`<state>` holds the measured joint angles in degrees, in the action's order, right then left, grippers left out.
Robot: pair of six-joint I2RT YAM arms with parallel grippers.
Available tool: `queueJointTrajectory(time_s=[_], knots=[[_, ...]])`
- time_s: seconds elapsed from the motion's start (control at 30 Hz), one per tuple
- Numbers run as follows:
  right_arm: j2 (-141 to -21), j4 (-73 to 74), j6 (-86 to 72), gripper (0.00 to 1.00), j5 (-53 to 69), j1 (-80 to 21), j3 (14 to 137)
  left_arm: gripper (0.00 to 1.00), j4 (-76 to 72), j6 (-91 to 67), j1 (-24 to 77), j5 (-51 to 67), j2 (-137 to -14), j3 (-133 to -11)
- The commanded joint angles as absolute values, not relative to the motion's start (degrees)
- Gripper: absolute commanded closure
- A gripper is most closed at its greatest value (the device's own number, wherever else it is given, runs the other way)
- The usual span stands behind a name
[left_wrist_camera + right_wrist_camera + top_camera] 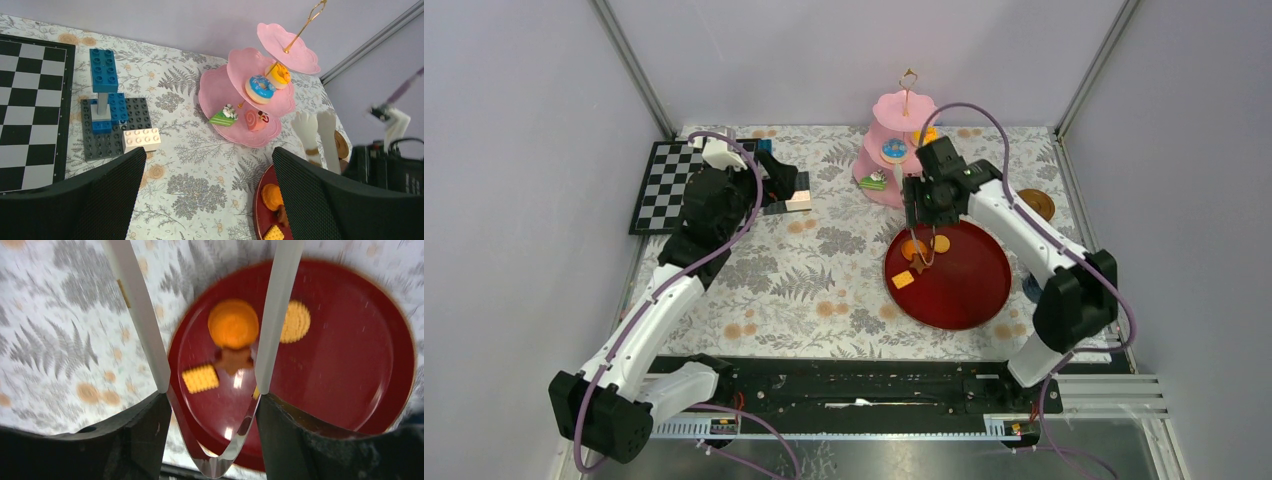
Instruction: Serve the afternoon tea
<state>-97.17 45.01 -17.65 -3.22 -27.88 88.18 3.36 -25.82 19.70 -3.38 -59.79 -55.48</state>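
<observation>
Right arm: the right gripper (211, 405) carries the white plastic tongs (277, 315). Its black fingers (140, 435) are clamped on the outsides of the two tong arms near the hinge. The tong arms stand well apart with nothing between them, over the dark red round tray (350, 340). The wrist view is blurred, so I cannot tell whether the tips touch the tray. Four toy sweets lie on the tray. An orange round domed sweet (233, 323) has a brown star-shaped biscuit (233, 360) just beside it. A square yellow biscuit (200, 378) and a round yellow biscuit (295, 321) lie on either side. My judgement is that all four are light, stiff, smooth plastic and likely to slip from the tong tips. I would take the domed one across its widest part, low at the rim. The flat biscuits offer only thin edges. The pink three-tier plastic stand (210, 90) sits at the back of the floral-patterned counter (824, 270). Two donuts are on its middle tier and a cake slice and a roll on the bottom tier. Left gripper (207, 165): fingers wide apart and holding nothing, near the toy building bricks (142, 139).
</observation>
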Motion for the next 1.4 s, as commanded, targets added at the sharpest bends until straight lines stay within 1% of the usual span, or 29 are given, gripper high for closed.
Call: queueJointTrajectory(time_s=[0.0,0.23,0.43,0.53,0.77,1.07,1.17,1.37], knots=[[-88.47,48.06,-16.89,0.34,1.21,-28.39,78.44,0.01,1.22,-26.78,19.33,-1.75,-60.15,-58.03],[-77.27,48.45,-20.52,0.33,1.66,-28.34,61.83,0.01,1.14,-27.42,19.31,-0.38,-60.99,-58.18],[-73.85,45.09,-23.33,0.32,4.82,-28.70,54.27,0.01,1.11,-27.42,19.51,-0.26,-61.47,-58.10],[-73.89,43.20,-23.68,0.32,4.56,-28.76,52.81,0.01,1.13,-27.26,19.51,-0.35,-61.85,-58.18],[-78.53,41.63,-23.12,0.32,3.69,-29.71,53.86,0.01,1.16,-26.96,19.51,-0.66,-62.10,-58.10],[-89.01,50.21,-17.23,0.32,2.68,-29.71,62.98,0.01,1.31,-26.73,19.51,-0.86,-61.57,-58.26],[-91.40,50.28,-16.25,0.32,3.94,-29.67,64.05,0.01,1.39,-26.72,19.51,-0.88,-61.42,-58.35],[-95.09,49.95,-15.64,0.32,2.70,-29.70,65.67,0.01,1.36,-26.89,19.51,-0.69,-61.59,-58.35]])
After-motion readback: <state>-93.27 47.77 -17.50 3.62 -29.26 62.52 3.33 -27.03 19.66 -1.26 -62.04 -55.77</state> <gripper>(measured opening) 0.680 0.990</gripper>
